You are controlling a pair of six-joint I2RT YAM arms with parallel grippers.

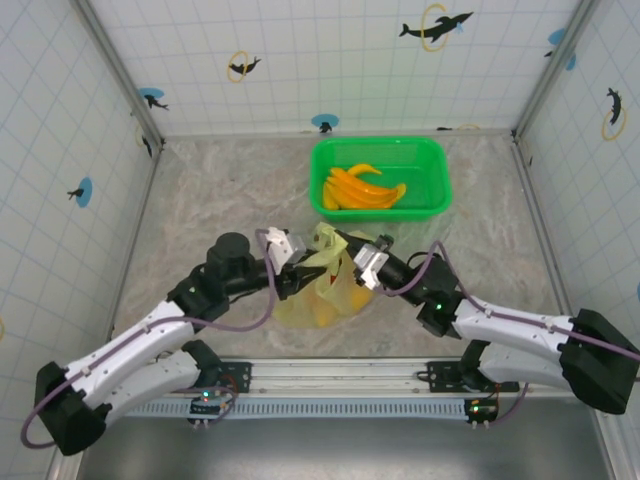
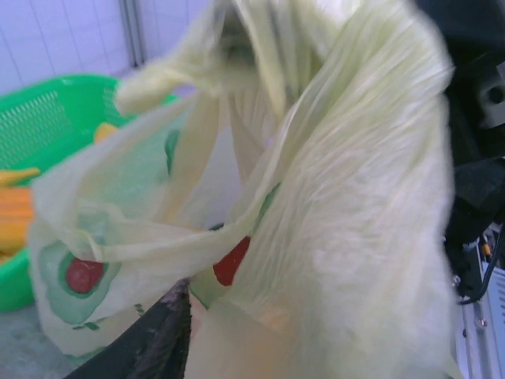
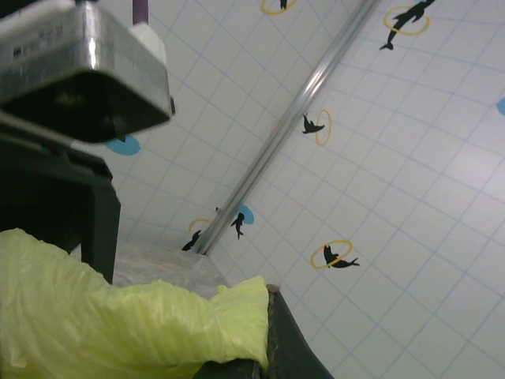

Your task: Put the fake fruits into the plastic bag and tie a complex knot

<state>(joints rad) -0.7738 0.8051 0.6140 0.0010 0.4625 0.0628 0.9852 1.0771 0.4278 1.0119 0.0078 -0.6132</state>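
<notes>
The pale yellow-green plastic bag (image 1: pixel 322 285) stands bunched at the table's near middle, held up between both arms. Yellow-orange fake fruits (image 1: pixel 323 312) show through its lower part. My left gripper (image 1: pixel 296 262) is open at the bag's upper left; in the left wrist view the bag (image 2: pixel 339 197) drapes over one dark finger (image 2: pixel 162 335). My right gripper (image 1: pixel 351 258) is shut on the upper right, where a wad of the bag (image 3: pixel 118 324) is pressed against its finger (image 3: pixel 288 339). More banana-shaped fake fruits (image 1: pixel 360 188) lie in the green basket (image 1: pixel 432 160).
The rigid green basket stands behind the bag near the back wall and appears at the left of the left wrist view as basket (image 2: pixel 39 150). Tiled walls enclose the table on three sides. The left arm's wrist block (image 3: pixel 79 71) hangs close to the right gripper.
</notes>
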